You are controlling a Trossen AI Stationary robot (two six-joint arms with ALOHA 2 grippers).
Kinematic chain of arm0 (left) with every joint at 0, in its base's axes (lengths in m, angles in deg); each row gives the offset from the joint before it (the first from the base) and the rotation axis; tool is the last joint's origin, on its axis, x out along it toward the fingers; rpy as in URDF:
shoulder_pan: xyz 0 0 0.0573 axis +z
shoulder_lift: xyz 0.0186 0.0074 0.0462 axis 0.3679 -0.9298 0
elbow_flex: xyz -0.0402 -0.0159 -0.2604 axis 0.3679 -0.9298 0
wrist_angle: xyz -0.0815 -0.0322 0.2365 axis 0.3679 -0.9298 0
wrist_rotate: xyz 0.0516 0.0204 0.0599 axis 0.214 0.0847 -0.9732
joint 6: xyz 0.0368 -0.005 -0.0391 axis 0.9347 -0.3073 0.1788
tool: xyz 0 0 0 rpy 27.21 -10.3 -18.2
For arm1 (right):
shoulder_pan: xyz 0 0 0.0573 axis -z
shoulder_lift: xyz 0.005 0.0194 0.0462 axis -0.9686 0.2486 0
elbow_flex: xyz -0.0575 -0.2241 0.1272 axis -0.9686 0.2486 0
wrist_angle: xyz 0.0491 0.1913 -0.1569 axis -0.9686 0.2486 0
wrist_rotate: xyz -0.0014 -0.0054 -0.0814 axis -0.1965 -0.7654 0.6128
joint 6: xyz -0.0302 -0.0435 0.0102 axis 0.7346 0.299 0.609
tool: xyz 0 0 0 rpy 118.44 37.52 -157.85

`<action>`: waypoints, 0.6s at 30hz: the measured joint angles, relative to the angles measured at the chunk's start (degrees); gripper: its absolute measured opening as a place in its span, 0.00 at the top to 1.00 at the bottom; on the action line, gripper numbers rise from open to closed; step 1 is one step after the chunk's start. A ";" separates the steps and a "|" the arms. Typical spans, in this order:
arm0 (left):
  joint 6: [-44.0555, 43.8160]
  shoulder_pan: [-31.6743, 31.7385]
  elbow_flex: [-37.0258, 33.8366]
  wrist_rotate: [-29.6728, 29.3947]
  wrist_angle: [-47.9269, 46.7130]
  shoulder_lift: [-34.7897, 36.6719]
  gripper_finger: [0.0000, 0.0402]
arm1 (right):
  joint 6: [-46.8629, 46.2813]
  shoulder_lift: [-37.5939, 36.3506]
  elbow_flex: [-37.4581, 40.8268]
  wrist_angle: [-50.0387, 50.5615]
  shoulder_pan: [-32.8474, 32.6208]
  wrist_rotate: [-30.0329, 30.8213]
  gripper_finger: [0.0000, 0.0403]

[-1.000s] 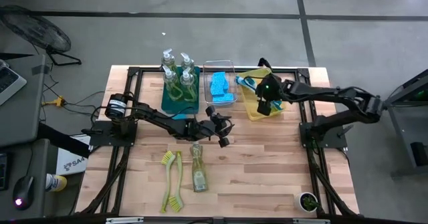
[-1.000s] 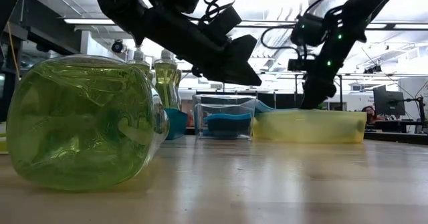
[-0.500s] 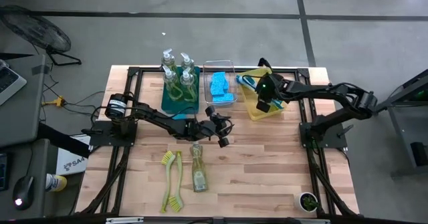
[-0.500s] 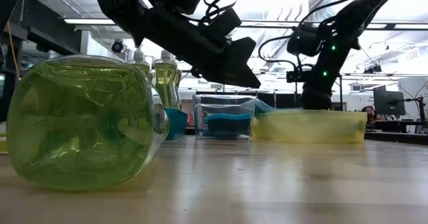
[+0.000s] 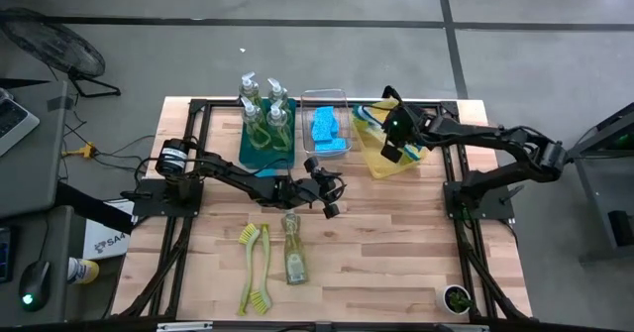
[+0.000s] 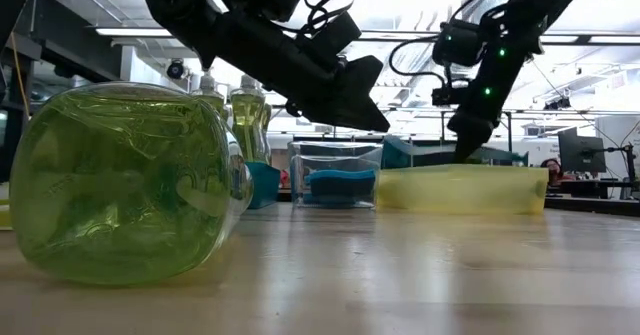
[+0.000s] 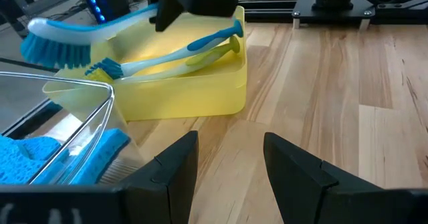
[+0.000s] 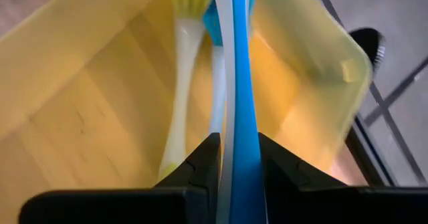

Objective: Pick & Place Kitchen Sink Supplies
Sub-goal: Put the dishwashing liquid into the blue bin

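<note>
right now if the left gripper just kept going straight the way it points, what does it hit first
Probably the yellow bin: the left gripper, fingers apart and empty, points across bare table at its near wall. The clear bin sits just off-line, though depth is uncertain.

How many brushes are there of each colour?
Yellow-green brushes: 3, two on the table, one in the yellow bin.
Blue brushes: 2, one in the yellow bin, one held in the right gripper.
Total: 5 brushes.
</note>
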 joint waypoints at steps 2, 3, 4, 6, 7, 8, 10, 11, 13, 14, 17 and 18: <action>-0.01 0.00 0.00 0.00 0.00 0.00 0.59 | -1.78 -0.65 -1.14 2.75 0.00 1.12 0.84; -0.01 0.00 0.00 0.00 0.00 0.00 0.59 | -2.92 -0.93 -1.55 4.18 -0.02 1.73 0.84; -0.01 0.00 0.00 0.00 0.00 0.00 0.59 | -4.06 -1.16 -1.68 5.27 -0.02 2.61 0.84; -0.03 0.00 0.00 -0.02 0.00 0.00 0.59 | -5.97 -1.20 -1.63 7.30 0.00 4.03 0.84; -0.03 0.00 0.00 0.00 0.05 0.00 0.59 | -6.64 -1.12 -1.36 7.67 0.00 4.76 0.84; -0.03 0.00 0.00 0.00 0.09 0.00 0.59 | -7.37 -0.98 -1.05 7.76 0.00 5.33 0.84; -0.05 0.00 0.00 0.00 0.11 0.00 0.59 | -8.20 -0.62 -0.53 7.67 0.02 5.43 0.84; -0.05 0.00 0.00 -0.01 0.09 0.00 0.59 | -8.34 -0.54 -0.36 7.55 0.02 5.28 0.84; -0.05 0.00 0.00 -0.01 0.11 0.00 0.59 | -7.54 -0.55 -0.33 7.35 0.00 4.67 0.84; -0.08 0.00 0.00 -0.01 0.11 0.00 0.59 | -6.92 -0.57 -0.33 6.90 0.00 4.21 0.84; -0.08 0.00 0.00 0.00 0.11 0.00 0.59 | -4.78 -0.57 -0.33 6.29 0.00 3.24 0.84; -0.08 0.00 0.00 0.00 0.11 0.00 0.59 | -3.43 -0.57 -0.33 5.63 0.02 2.47 0.84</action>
